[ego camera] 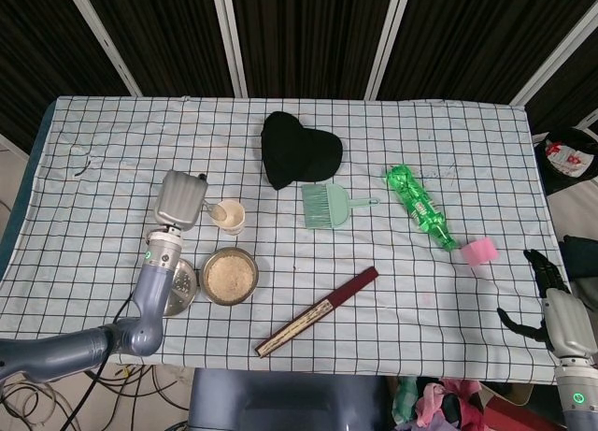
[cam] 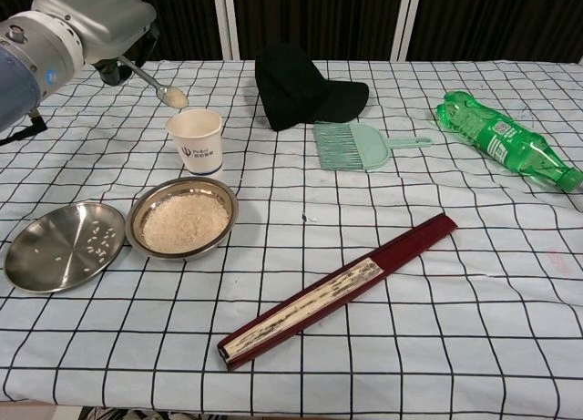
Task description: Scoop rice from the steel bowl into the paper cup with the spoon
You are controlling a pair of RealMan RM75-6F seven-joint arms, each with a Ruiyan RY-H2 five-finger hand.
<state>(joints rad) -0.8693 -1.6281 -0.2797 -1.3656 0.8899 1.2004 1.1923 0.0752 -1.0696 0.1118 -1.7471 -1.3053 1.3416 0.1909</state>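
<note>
Two grey robot arms with five-finger hands

The left hand [ego camera: 179, 199] has a smooth silver-grey back shell with shallow ridges, and dark parts show under the shell in the chest view. Its wrist is a pale cylinder with a small green light ring, and a small blue mark shows on it from the chest camera. The left forearm is blue-grey and rounded, and thin black cables hang beside it. The right hand [ego camera: 549, 300] has black fingers, a light grey shell, and a green ring light on the white wrist below.
</note>
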